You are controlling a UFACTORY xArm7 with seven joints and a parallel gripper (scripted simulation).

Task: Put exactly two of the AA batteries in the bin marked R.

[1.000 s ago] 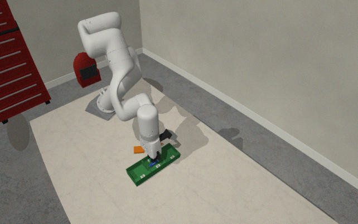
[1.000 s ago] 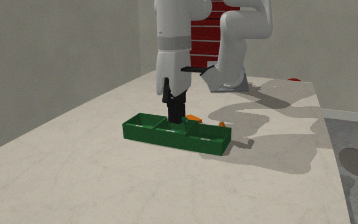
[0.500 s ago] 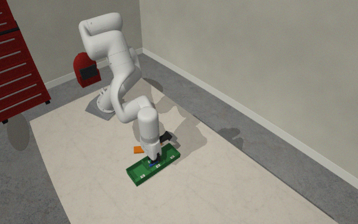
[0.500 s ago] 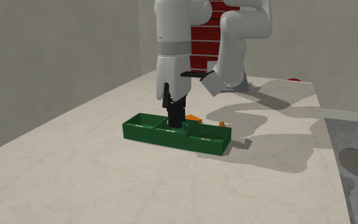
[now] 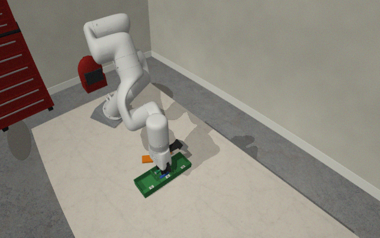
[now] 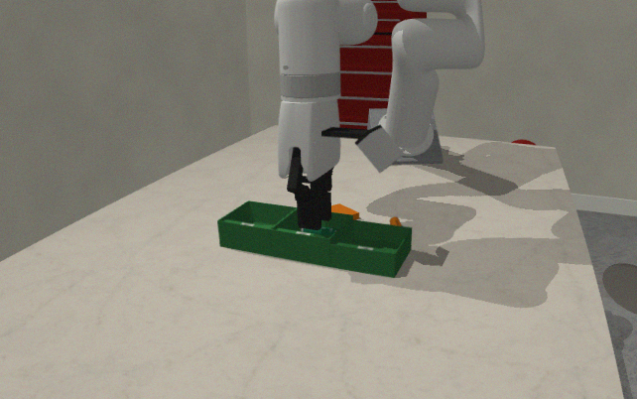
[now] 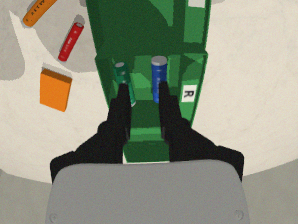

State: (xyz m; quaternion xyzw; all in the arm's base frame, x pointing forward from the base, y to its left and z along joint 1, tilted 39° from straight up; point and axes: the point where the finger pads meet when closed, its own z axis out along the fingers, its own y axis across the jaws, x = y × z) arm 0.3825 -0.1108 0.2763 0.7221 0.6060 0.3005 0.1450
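A green tray of three bins (image 5: 162,175) lies on the table. In the wrist view its middle bin carries the label R (image 7: 188,94). A blue AA battery (image 7: 158,78) and a green AA battery (image 7: 121,78) lie in that bin. My gripper (image 7: 144,94) reaches down into the R bin, with its fingers parted and the bin floor showing between them. The green battery lies right by the left fingertip and the blue one by the right fingertip. The gripper also shows in the exterior view (image 6: 312,225), low inside the tray (image 6: 315,238).
An orange battery (image 7: 43,4), a red battery (image 7: 71,39) and an orange block (image 7: 55,90) lie on the table beside the tray. A red tool cabinet stands off the table.
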